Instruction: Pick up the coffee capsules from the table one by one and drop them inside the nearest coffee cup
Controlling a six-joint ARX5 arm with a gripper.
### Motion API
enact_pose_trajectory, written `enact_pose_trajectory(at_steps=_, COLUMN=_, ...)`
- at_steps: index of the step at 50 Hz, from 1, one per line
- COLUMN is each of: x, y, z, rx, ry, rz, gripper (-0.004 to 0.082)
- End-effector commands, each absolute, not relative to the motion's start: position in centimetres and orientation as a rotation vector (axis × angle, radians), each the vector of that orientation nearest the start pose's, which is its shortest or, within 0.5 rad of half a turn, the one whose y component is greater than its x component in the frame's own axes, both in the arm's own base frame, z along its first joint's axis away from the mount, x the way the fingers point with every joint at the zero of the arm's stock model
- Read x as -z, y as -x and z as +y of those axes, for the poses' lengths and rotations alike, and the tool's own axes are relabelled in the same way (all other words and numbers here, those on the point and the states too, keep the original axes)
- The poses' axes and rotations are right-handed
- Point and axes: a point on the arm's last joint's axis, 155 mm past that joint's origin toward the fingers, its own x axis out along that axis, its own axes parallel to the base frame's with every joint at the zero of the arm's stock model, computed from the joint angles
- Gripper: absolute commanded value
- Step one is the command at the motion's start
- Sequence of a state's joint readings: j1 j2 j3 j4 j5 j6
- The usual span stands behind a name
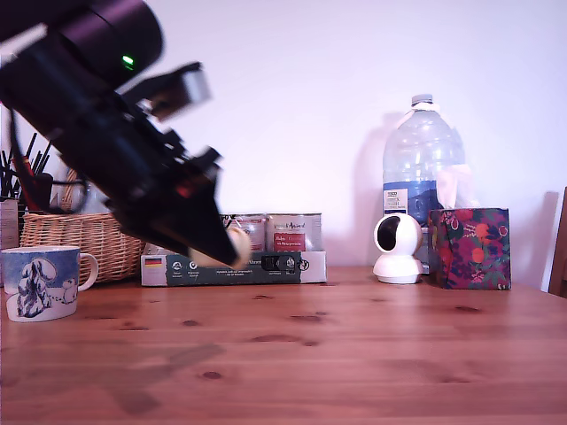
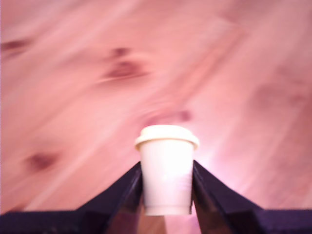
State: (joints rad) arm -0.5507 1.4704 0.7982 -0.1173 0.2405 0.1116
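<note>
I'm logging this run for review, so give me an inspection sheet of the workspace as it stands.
Surface: wooden table, bare in front.
Job's things: cream capsule held in the air; mug at the exterior view's left, standing upright.
Clutter: wicker basket, tins on a dark box, small white camera, water bottle, floral tissue box.
Grippers: gripper shut on the capsule.
Cables: nothing seen.
Surroundings: plain white wall.

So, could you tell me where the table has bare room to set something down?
The table is bare across its whole front, from the mug to the floral box. The back edge is crowded: basket, tins, camera, water bottle.
</note>
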Motion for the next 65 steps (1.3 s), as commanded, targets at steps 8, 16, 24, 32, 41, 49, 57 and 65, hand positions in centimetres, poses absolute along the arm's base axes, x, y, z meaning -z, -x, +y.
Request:
enact_pose_trajectory(at_steps=8, x=-10.5, y=-32.7, z=-20.5, rx=0.682, ry=-0.199, rz=0.738, gripper=0.011)
enact_pose_trajectory(at_steps=16, x=-11.5, y=-33.4, z=-17.4, rx=0.598, ry=-0.175, rz=0.74, gripper=0.011)
enact_pose_trajectory(at_steps=24, x=-12.2, y=-34.0, z=-14.2, rx=0.512, ry=-0.144, rz=0.743, gripper=0.011)
enact_pose_trajectory(at_steps=32, x=-12.8, y=-34.8, z=-10.2, rx=0.407, ry=-0.103, rz=0.733, gripper=0.011)
enact_pose_trajectory(at_steps=41, x=-13.8, y=-35.6, z=-5.7, rx=0.286, ry=-0.056, rz=0.704, gripper=0.011)
enact_pose_trajectory(at_steps=49, x=-14.3, y=-35.9, z=-3.4, rx=0.238, ry=-0.018, rz=0.689, gripper=0.011)
enact_pose_trajectory(at_steps=57, x=-14.7, y=-36.1, z=-3.5, rx=0.256, ry=-0.005, rz=0.67, gripper=0.011)
enact_pose_trajectory(at_steps=65, x=-15.0, y=-36.3, z=-3.5, rx=0.256, ry=-0.007, rz=0.657, gripper=0.011)
